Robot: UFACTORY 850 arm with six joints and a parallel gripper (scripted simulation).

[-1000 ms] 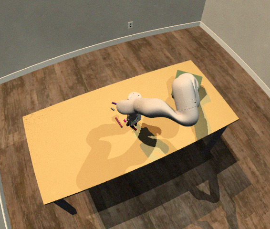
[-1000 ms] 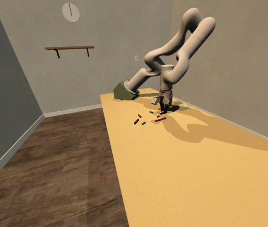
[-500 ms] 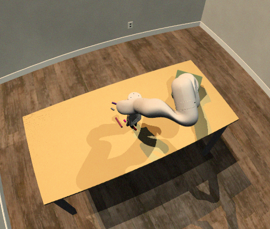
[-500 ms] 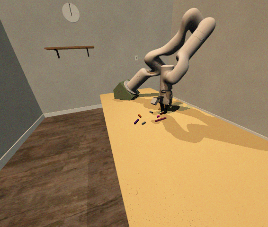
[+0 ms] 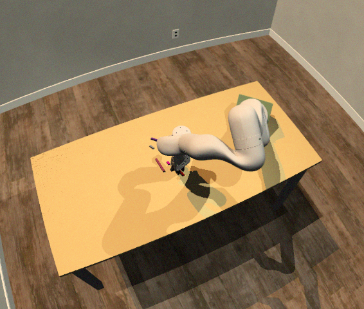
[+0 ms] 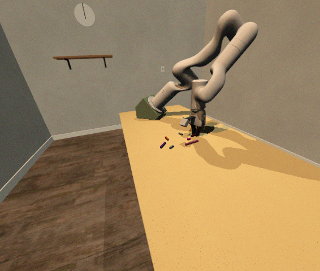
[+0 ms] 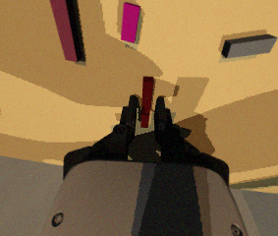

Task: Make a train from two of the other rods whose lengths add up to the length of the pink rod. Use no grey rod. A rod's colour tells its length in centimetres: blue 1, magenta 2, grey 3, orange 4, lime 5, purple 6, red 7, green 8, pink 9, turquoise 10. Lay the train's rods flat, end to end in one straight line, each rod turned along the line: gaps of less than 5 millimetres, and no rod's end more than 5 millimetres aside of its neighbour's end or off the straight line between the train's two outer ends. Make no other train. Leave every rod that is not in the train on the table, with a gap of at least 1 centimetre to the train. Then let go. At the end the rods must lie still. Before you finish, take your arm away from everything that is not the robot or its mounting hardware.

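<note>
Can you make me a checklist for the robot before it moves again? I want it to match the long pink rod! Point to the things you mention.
1. Red rod (image 5: pixel 182 173) (image 6: pixel 193 135) (image 7: pixel 148 88) lies between the gripper's (image 5: pixel 177 170) (image 6: pixel 195 134) (image 7: pixel 147 99) fingers: ok.
2. Fingers pressed on it: not ok, gaps show.
3. Magenta rod (image 5: pixel 168 163) (image 6: pixel 189 138) (image 7: pixel 131 23) away from the pink rod (image 5: pixel 159 165) (image 6: pixel 191 142) (image 7: pixel 65 30): ok.
4. Red and magenta end to end: not ok, they're apart.
5. Red rod flat on the table: cannot tell.

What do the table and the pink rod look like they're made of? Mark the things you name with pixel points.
The table (image 5: pixel 85 212) (image 6: pixel 227 218): perhaps laminate or painted board, matt, judging by its even yellow top without clear grain. The pink rod (image 5: pixel 159 165) (image 6: pixel 191 142) (image 7: pixel 65 29): possibly painted wood or plastic, dull finish, since its flat faces carry one plain colour without bright glints; the views can't settle which.
</note>
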